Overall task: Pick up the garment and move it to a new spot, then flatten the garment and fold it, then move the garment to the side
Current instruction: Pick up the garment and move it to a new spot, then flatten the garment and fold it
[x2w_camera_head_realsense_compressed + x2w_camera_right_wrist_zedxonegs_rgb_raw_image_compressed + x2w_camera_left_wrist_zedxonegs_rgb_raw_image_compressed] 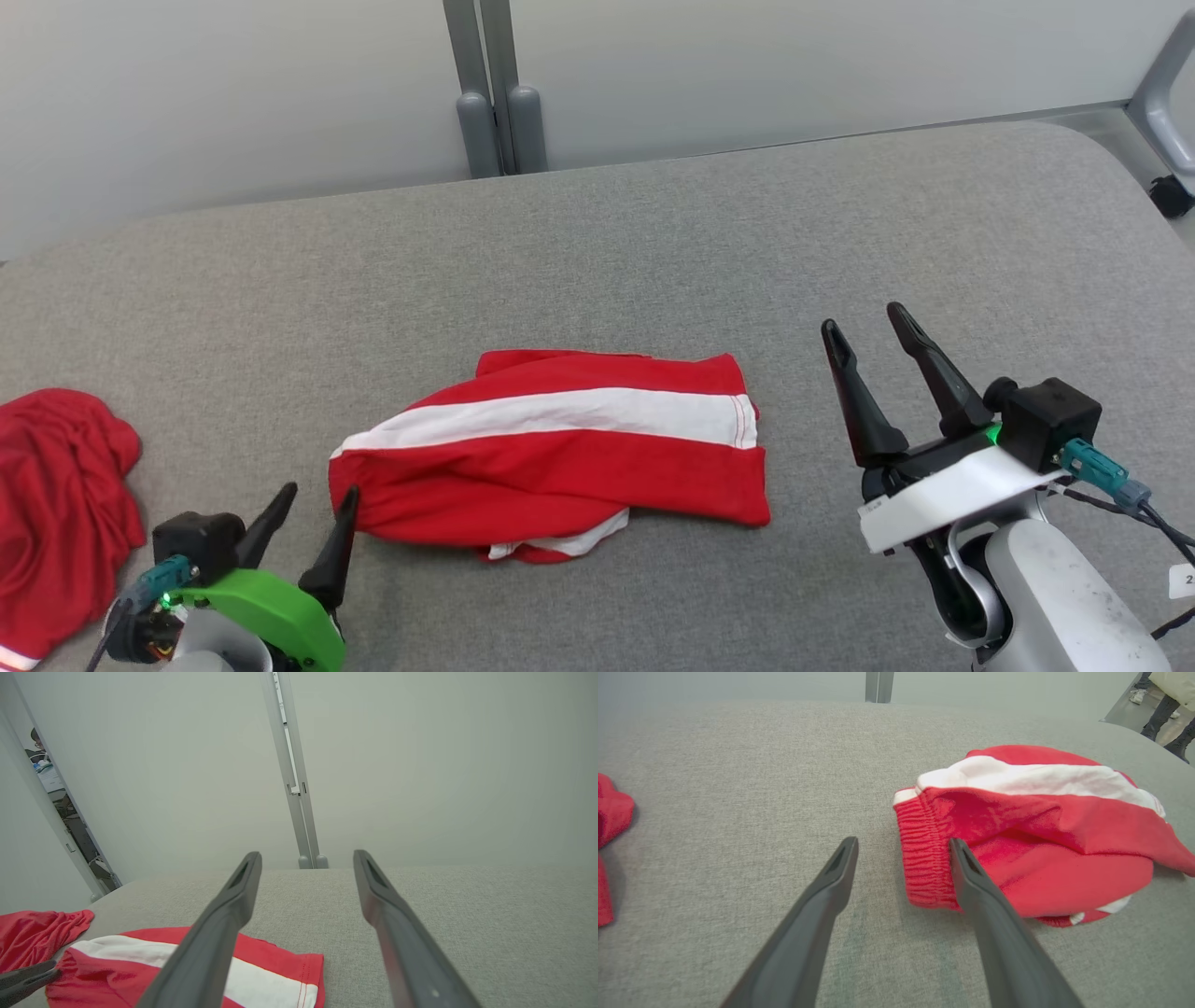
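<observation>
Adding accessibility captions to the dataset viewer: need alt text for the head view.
A folded red garment with a white stripe lies at the centre of a grey fabric surface. The left gripper, open, sits beside its left end; the right gripper, open, is clear to its right. A crumpled red garment lies at far left.

Garment, red cloth on grey table

A red cloth, left of the jaws of the left gripper, runs off the picture's edge. That gripper's right finger hides part of the garment.
</observation>
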You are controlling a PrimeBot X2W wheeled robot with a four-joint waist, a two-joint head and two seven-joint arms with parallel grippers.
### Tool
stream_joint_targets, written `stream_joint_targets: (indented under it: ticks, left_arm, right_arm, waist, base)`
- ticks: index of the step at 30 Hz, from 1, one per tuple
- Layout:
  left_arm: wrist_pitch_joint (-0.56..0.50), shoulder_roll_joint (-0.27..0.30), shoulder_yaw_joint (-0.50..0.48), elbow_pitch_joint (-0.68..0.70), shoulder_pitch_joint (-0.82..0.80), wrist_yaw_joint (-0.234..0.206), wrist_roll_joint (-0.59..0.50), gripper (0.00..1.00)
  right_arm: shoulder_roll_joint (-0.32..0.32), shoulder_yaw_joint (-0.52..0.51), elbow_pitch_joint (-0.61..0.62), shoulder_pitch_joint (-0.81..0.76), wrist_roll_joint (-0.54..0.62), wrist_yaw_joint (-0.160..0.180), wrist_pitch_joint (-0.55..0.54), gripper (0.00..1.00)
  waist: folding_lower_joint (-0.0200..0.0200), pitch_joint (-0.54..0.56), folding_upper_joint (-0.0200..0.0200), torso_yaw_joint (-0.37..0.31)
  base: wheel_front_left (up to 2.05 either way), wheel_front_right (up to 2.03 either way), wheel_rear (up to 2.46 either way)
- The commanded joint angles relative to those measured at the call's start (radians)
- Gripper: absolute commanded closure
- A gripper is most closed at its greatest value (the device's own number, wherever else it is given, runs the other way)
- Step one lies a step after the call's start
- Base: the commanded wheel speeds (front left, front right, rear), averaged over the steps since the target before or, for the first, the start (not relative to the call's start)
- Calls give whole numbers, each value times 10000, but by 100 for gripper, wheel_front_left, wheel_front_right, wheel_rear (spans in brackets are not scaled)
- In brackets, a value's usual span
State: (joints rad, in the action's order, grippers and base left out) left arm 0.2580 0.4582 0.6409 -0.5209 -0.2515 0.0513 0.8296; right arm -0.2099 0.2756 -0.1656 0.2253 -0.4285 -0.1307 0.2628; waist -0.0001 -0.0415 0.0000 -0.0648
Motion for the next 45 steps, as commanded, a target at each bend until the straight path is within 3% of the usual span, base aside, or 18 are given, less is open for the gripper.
stream_joint_targets:
  ticks: [1,5,9,17,27,40,45]
  left_arm:
    - [81,149,-392,528,258,-404,-179,0]
    - [70,186,-1434,2171,871,-1344,-868,0]
    - [74,27,-2339,3684,1592,-1972,-1540,0]
    - [65,-676,-3474,4855,2765,-2655,-3153,0]
    - [66,-1380,-3991,4583,3252,-2111,-3965,0]
    - [42,-1487,-4055,4003,3022,-1617,-4112,0]
    - [-667,-1371,-3880,3812,2709,-1268,-3768,0]
  right_arm:
    - [-66,-76,43,-194,-38,-1,26,0]
    - [-112,-209,124,-232,19,-1,26,0]
    - [-146,-267,173,-275,90,-1,26,0]
    - [-112,-626,126,-567,269,-1,26,0]
    - [-36,-834,-287,-708,426,-1,26,0]
    - [-85,-482,-986,-505,96,-1,26,0]
    - [-188,-105,-1551,-308,-181,-1,26,0]
  waist:
    - [1,13,0,65]
    - [1,15,0,191]
    - [1,33,0,266]
    - [1,229,0,331]
    - [1,280,0,317]
    - [1,289,0,304]
    - [1,312,0,351]
  base:
    - [0,0,0]
    - [0,0,0]
    - [0,0,0]
    - [0,0,0]
    - [0,0,0]
    - [0,0,0]
    - [0,0,0]
